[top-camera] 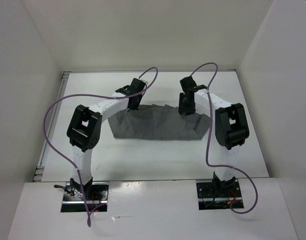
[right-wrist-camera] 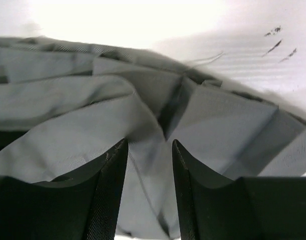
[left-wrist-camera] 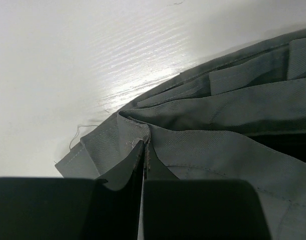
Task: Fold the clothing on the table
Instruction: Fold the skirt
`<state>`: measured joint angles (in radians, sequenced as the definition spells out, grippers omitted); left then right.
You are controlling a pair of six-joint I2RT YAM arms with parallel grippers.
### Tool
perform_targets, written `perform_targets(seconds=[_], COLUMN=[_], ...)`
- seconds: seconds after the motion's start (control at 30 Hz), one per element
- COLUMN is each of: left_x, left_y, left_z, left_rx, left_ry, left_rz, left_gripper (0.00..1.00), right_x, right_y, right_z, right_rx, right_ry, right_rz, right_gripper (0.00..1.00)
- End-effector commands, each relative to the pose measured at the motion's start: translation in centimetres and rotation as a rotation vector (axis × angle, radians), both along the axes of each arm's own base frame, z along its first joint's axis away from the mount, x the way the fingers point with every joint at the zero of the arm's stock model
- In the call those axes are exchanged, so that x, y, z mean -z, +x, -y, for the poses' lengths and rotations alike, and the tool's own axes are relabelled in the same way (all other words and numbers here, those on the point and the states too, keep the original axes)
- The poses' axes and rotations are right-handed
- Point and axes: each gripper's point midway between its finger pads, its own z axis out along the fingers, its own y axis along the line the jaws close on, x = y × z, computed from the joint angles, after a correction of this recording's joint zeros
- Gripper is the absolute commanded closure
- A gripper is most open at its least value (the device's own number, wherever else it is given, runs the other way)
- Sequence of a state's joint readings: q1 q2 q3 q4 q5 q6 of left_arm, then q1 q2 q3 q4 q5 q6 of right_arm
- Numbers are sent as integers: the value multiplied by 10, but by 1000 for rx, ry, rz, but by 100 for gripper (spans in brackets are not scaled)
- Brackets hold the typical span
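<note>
The skirt (top-camera: 160, 125) lies spread in the middle of the counter (top-camera: 158, 157). On its far edge the left claw (left-wrist-camera: 144, 152) is clamped on a fold. The right claw (right-wrist-camera: 149, 150), further along that edge, stands apart astride the cloth, seemingly so both corners lift together.

White table (top-camera: 158, 155), grey pleated skirt (top-camera: 163, 125) — far side
</note>
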<state>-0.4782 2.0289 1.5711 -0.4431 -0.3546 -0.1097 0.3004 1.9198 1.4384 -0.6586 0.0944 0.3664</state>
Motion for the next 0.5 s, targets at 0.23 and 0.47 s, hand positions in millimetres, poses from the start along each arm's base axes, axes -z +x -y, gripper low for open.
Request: perform_targets(seconds=[0.23, 0.47], left_x=[-14, -7], left_y=[2, 8], left_z=[8, 0], left_rx=[7, 2], left_ry=[-46, -115], left_rz=[18, -13], left_gripper=[100, 100], right_x=[-9, -4], right_y=[48, 40], right_z=[-9, -30], right_rx=[-27, -121], right_ry=[16, 133], right_rz=[134, 93], right_gripper=[61, 100])
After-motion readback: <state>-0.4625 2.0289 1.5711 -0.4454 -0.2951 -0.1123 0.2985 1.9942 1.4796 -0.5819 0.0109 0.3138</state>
